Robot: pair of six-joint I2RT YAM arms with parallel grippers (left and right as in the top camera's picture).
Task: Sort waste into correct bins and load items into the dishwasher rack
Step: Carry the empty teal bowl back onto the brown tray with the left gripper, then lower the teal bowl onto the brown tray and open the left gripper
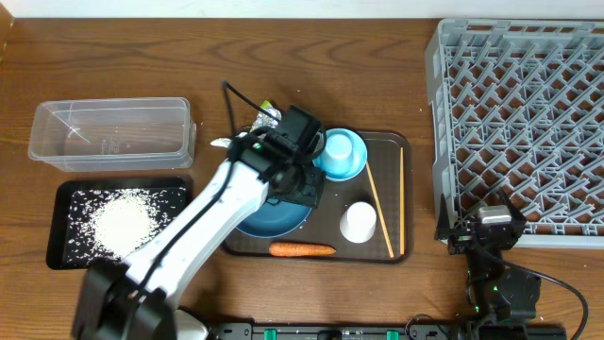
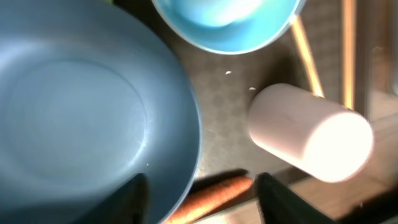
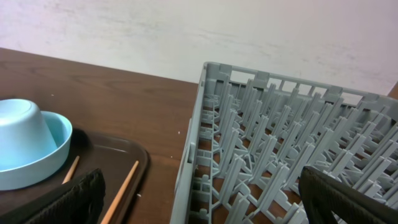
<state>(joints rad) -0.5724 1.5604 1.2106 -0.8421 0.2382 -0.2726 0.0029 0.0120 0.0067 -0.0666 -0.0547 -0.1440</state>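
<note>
Left fingers (image 2: 133, 199) are about half open and empty, hanging over the brown tray (image 1: 404, 142) at frame centre. The left wrist view shows the carrot (image 1: 302, 250) between them. It lies flat along the tray's lower edge, just beside the dark bowl (image 1: 274, 219). Right fingers (image 3: 81, 199) are wide and empty, at lower right by the rack (image 1: 528, 113).

Judgement: the carrot is the likely next pick. It should be light and stiff with smooth skin, and its taper makes it apt to roll or slip toward the thin end. Best taken across the thick middle, fingers square to its length. The bowl rim is close on one side, so a finger may knock it.

Rice (image 1: 123, 222) lies in the black tray (image 1: 66, 194), left of frame.
</note>
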